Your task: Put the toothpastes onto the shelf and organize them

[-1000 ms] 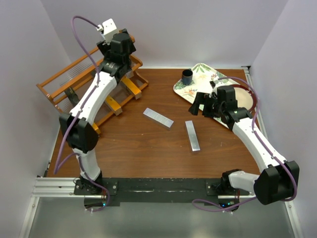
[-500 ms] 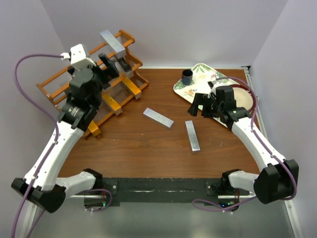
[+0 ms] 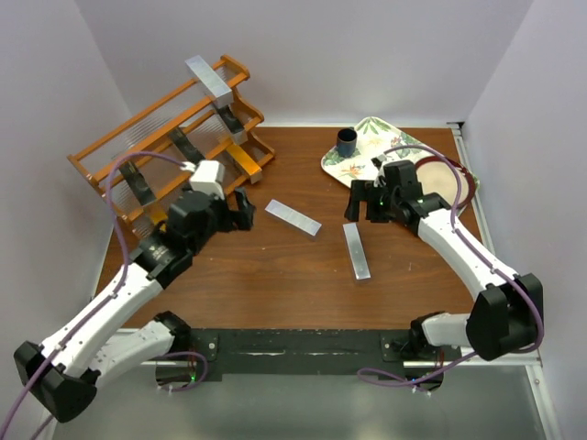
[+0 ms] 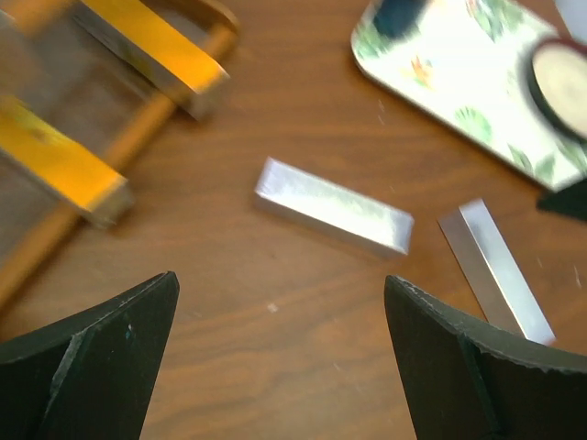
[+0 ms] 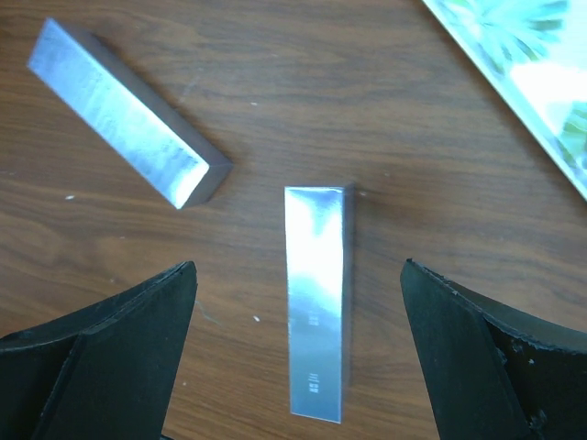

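Observation:
The orange-brown shelf (image 3: 138,147) stands at the back left. It holds a silver toothpaste (image 3: 209,81) on the top tier, black ones on the middle tier and orange-gold ones (image 3: 243,158) on the lowest tier. Two silver toothpastes lie on the table: one (image 3: 293,217) left of centre and one (image 3: 357,250) to its right. My left gripper (image 3: 246,209) is open and empty, just left of the first one (image 4: 332,206). My right gripper (image 3: 359,202) is open above the far end of the second one (image 5: 318,302), jaws on either side, not touching.
A floral white tray (image 3: 367,160) sits at the back right with a small dark cup (image 3: 348,141) and a round dish (image 3: 442,180). The tray's corner shows in the right wrist view (image 5: 532,64). Walls close in on both sides.
My left arm has left the shelf's top tier, leaving a silver toothpaste there, and swung down over the table. My right gripper has moved slightly down toward the right-hand carton.

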